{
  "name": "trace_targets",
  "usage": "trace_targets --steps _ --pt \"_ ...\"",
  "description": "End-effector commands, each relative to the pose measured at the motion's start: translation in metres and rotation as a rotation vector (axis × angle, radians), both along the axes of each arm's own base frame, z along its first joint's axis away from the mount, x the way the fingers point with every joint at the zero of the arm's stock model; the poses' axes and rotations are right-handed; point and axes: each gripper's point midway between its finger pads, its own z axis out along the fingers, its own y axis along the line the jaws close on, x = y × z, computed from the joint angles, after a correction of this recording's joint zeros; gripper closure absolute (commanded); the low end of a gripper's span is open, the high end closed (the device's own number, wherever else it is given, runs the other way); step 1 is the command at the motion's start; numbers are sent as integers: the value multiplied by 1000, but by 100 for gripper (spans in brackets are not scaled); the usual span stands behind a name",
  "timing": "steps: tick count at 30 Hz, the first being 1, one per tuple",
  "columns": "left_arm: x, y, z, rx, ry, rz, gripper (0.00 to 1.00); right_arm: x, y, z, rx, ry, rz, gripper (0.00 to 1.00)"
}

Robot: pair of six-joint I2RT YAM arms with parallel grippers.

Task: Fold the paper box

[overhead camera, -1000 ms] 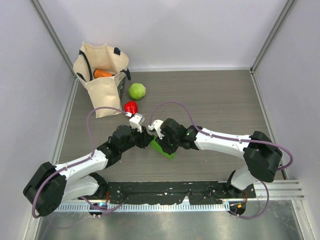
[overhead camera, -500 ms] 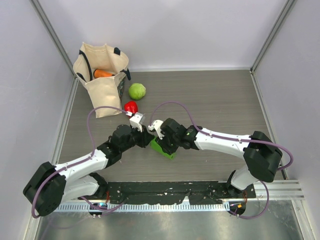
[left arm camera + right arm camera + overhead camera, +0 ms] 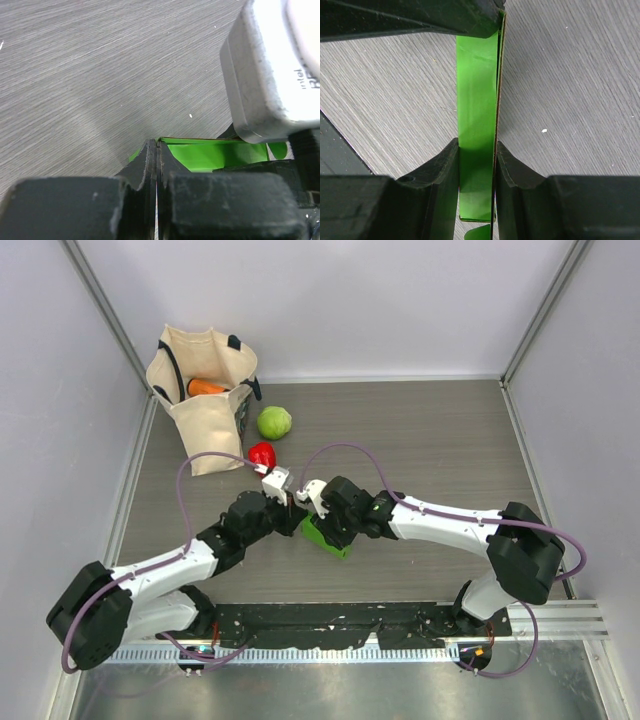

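A grey camera has the small word "intel" on its side. More letters beside it are cut off.

There is one green box. It is folded thin and stands on its edge on the worktop, near the middle, between the two arms. The right gripper is closed on it, with one finger pressed on each flat side. The left gripper is squeezed tight on the far end of the box, and green card shows at its tips. The two grippers are very close together.

Far off to the back left stands one cloth bag with one orange thing inside. Beside it lie one green ball and one red thing.
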Motion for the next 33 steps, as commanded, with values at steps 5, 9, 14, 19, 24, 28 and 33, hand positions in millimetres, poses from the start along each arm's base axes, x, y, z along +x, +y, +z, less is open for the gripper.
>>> trace_targets --steps 5,9,14,19,24,28,33 --pt "7 6 3 41 -81 57 100 13 11 14 39 -52 -25 73" --pt "4 13 0 50 -92 73 100 13 10 16 50 -67 -26 73" --pt "3 15 -4 45 -98 75 100 14 10 16 52 -76 -23 73" --pt "3 13 -11 51 -87 71 100 17 11 17 54 -83 -31 72" --pt "2 19 -13 45 -91 98 100 17 10 18 55 -86 -37 72" --pt "-2 25 -18 52 -77 110 100 22 7 21 55 -114 -58 70" --pt "-3 26 -22 45 -69 124 100 24 8 22 63 -122 -71 65"
